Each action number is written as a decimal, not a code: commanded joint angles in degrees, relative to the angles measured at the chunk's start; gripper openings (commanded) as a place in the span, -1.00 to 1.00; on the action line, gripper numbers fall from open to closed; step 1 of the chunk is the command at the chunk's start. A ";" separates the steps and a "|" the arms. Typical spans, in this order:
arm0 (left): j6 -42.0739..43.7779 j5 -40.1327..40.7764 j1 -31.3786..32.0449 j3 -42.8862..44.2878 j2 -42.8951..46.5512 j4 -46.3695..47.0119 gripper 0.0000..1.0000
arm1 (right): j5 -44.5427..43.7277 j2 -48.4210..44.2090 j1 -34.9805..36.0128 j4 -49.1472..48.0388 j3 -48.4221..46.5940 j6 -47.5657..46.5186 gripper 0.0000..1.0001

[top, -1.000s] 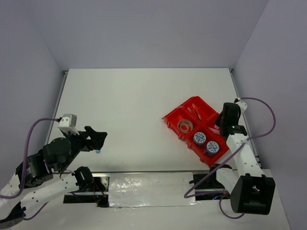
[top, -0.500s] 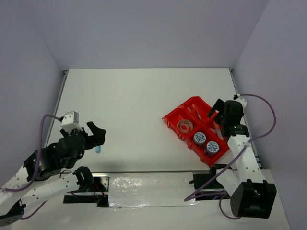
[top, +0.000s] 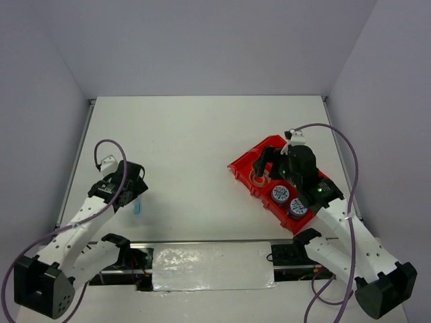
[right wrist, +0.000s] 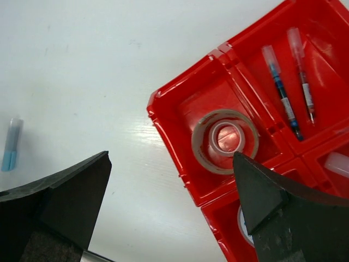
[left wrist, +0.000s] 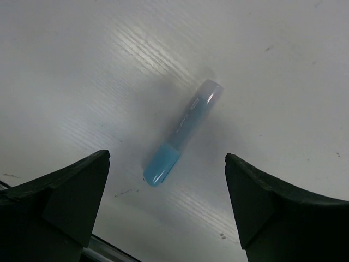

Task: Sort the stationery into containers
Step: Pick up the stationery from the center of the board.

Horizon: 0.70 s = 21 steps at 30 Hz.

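Left wrist view: the left gripper point(left wrist: 166, 174), jaws spread wide, hangs over a light-blue plastic marker point(left wrist: 182, 134) lying loose on the white table point(left wrist: 82, 65), cap toward 7 o'clock. Skewed across the gap, it may roll or pivot when pinched. At 3 o'clock, the right gripper point(right wrist: 170, 164), likewise spread, hovers over the red compartmented plastic tray point(top: 239, 168), possibly crowding delivery.
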<state>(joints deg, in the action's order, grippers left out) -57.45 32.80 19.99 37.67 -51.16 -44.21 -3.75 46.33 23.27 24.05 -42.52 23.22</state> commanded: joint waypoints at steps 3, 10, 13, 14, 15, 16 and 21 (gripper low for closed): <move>10.43 -13.72 -5.22 -0.67 -7.63 13.70 0.95 | 1.02 -2.91 2.31 -1.29 0.86 0.95 0.99; 6.56 -16.45 -5.31 -7.70 -13.27 20.04 0.56 | 2.43 -0.98 3.28 -1.91 0.60 0.25 0.99; 5.25 -14.61 -5.31 -8.14 -13.71 18.81 0.43 | 3.48 -1.06 3.45 -2.78 1.04 0.16 0.99; 5.07 -14.78 -5.31 -8.40 -13.79 18.89 0.43 | 3.48 -1.32 3.45 -3.22 1.30 0.42 0.99; 4.55 -15.04 -5.22 -8.92 -13.79 18.98 0.41 | 3.48 -1.76 3.45 -3.92 1.65 0.59 0.99; 4.37 -15.22 -5.31 -9.28 -13.80 19.16 0.41 | 3.48 -1.77 3.45 -4.27 1.83 0.86 0.99; 5.24 -16.97 -5.22 -11.30 -15.02 21.70 -0.40 | 7.17 -2.12 3.45 -6.38 2.79 1.74 0.99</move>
<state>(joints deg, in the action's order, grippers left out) -51.75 17.85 15.07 28.10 -64.79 -24.36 0.97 45.23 26.15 21.91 -40.32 24.43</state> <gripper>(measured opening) 0.364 0.994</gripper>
